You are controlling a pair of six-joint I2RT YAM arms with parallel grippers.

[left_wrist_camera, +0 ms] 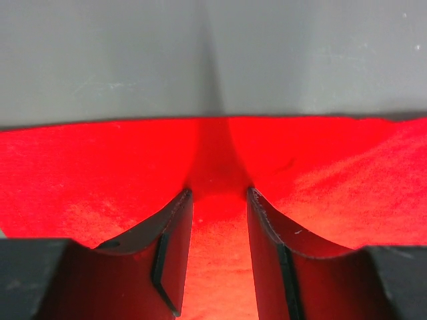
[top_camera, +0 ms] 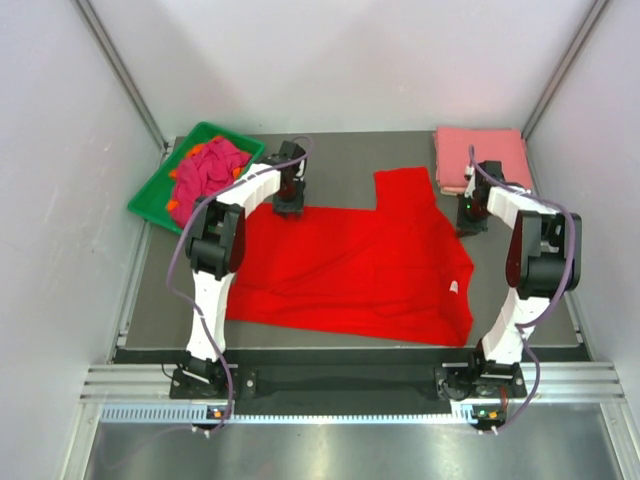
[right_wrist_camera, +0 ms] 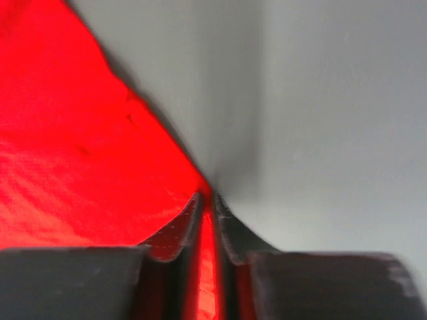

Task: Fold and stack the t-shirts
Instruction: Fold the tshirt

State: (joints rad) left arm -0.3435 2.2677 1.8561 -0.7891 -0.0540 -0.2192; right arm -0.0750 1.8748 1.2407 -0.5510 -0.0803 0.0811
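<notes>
Plain white panel walls (top_camera: 350,60) close in a dark grey bench (top_camera: 340,160), matte and bare where no cloth lies. A bright red cotton t-shirt (top_camera: 350,265) is spread across the middle of the frame. It is lightly rippled, with one sleeve pointing toward the top and its white neck label (top_camera: 455,287) near the right edge. At upper left a green plastic tray (top_camera: 165,168) holds crumpled magenta and orange shirts (top_camera: 208,165). At upper right sits a folded salmon pink stack (top_camera: 480,155).

The left gripper (top_camera: 288,207) stands at the shirt's far edge, jaws well apart and holding nothing, with red cloth showing between them. The right gripper (top_camera: 468,222), at the shirt's right edge, has its jaws drawn nearly together on a strip of red, apparently pinching the edge.

The step looks like taking two edge grips for a fold. It would go best if the left jaws close over the whole hem, and both arms then lift evenly so the cloth neither drags nor bunches.
</notes>
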